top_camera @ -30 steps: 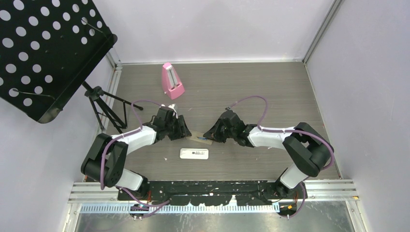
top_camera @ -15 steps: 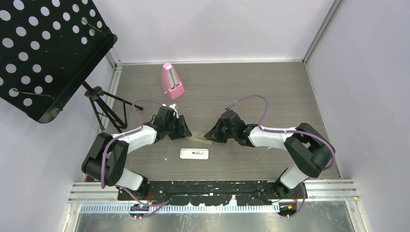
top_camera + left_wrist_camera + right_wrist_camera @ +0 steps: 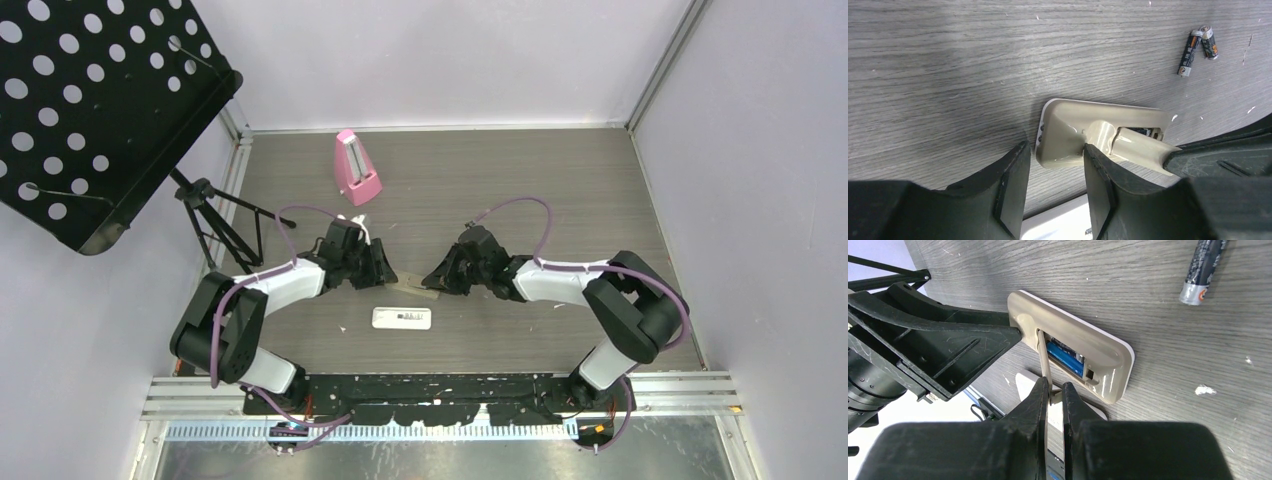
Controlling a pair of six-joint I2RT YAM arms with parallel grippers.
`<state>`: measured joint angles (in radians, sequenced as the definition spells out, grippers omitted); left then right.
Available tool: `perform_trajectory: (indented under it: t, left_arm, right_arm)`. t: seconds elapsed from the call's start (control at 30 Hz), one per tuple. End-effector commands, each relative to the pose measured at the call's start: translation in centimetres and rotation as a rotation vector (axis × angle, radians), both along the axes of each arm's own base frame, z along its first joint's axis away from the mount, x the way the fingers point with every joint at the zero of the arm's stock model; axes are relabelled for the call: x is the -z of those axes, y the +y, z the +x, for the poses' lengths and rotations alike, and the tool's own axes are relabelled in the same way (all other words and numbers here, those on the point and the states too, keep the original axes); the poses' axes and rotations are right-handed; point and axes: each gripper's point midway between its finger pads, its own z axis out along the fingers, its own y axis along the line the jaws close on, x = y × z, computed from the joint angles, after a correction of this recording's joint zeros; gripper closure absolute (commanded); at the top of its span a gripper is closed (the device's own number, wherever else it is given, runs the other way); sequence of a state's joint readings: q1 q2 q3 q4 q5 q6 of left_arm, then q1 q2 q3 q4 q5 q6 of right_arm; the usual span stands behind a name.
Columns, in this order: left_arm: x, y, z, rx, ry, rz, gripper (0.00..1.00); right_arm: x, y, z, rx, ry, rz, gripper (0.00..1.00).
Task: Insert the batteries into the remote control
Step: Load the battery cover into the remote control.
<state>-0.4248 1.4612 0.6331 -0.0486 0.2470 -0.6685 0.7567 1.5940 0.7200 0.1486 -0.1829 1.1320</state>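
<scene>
You have a grey wood-grain table [image 3: 560, 200] boxed in by pale lilac walls [image 3: 450, 60]. A black perforated music stand [image 3: 90, 110] leans in at the far left, and a pink metronome [image 3: 353, 168] stands upright near the back edge. In the middle, the beige remote control [image 3: 1068, 130] lies back-up between your two grippers, with a white remote [image 3: 401, 318] just nearer the bases. Your left gripper [image 3: 1055, 147] straddles one end of the beige remote at a middling width and is still closing on it. Your right gripper [image 3: 1054, 385] is nearly closed on the thin battery cover [image 3: 1138, 147], which tilts up from the open bay. A blue battery [image 3: 1063, 357] sits inside that bay, and two dark batteries [image 3: 1188, 52] lie touching on the table, well apart from the remote. Since a second ago both arms have barely shifted. The blue speck between the grippers no longer shows from above, though that view is too small to be sure.
</scene>
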Motion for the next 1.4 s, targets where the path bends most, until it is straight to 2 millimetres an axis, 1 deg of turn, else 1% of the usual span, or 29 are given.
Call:
perform_trajectory:
  t: [0.0, 0.23, 0.27, 0.37, 0.4, 0.47, 0.53, 0.67, 0.7, 0.83, 1.0, 1.1, 1.2, 1.27, 1.37]
  left_arm:
    - [-1.2, -0.8, 1.2, 0.026, -0.051, -0.034, 0.55]
    - [-1.3, -1.0, 1.1, 0.035, -0.048, -0.044, 0.57]
    - [-1.2, -1.0, 1.0, 0.036, -0.046, -0.045, 0.57]
    - [-1.2, -1.0, 1.0, 0.036, -0.046, -0.045, 0.57]
    - [-1.2, -1.0, 1.1, 0.036, -0.046, -0.045, 0.57]
    - [-1.2, -1.1, 1.0, 0.039, -0.044, -0.047, 0.57]
    - [-1.2, -1.2, 0.9, 0.045, -0.041, -0.052, 0.57]
    - [-1.3, -1.4, 0.7, 0.06, -0.034, -0.065, 0.57]
    - [-1.7, -1.7, 1.0, 0.066, -0.057, -0.081, 0.57]
    - [-2.0, -2.0, 1.0, 0.081, -0.067, -0.098, 0.57]
    - [-2.1, -2.5, 0.9, 0.103, -0.066, -0.119, 0.57]
    - [-2.0, -2.3, 0.9, 0.096, -0.064, -0.112, 0.57]
    - [-1.8, -1.7, 1.1, 0.069, -0.062, -0.079, 0.57]
    - [-1.9, -1.4, 1.4, 0.05, -0.067, -0.059, 0.57]
    - [-1.6, -0.8, 1.3, 0.031, -0.05, -0.028, 0.57]
  right_arm:
    - [0.2, 0.7, 0.1, -0.015, 0.015, 0.012, 0.99]
    - [0.8, 0.6, 0.3, -0.006, 0.028, -0.007, 0.99]
    - [0.9, 0.5, 0.3, -0.004, 0.034, -0.015, 0.98]
    - [0.8, 0.3, 0.3, -0.004, 0.039, -0.033, 0.89]
    - [0.7, 0.3, 0.3, -0.002, 0.035, -0.038, 0.83]
    - [0.5, 0.0, 0.4, 0.0, 0.028, -0.047, 0.78]
    - [0.3, 0.1, 0.5, -0.006, 0.026, -0.055, 0.78]
    - [0.5, 0.6, 0.5, -0.028, 0.053, -0.05, 0.83]
    - [0.6, 0.8, 0.5, -0.033, 0.061, -0.047, 0.83]
    - [0.8, 1.0, 0.4, -0.037, 0.077, -0.048, 0.83]
    - [0.4, 1.2, 0.6, -0.042, 0.075, -0.048, 0.8]
    - [0.3, 0.9, 0.4, -0.045, 0.088, -0.069, 0.75]
    - [-0.3, 0.6, 0.3, -0.044, 0.08, -0.079, 0.66]
    - [-0.6, 0.3, 0.3, -0.041, 0.074, -0.09, 0.61]
    - [-1.3, -0.1, 0.2, -0.032, 0.058, -0.094, 0.54]
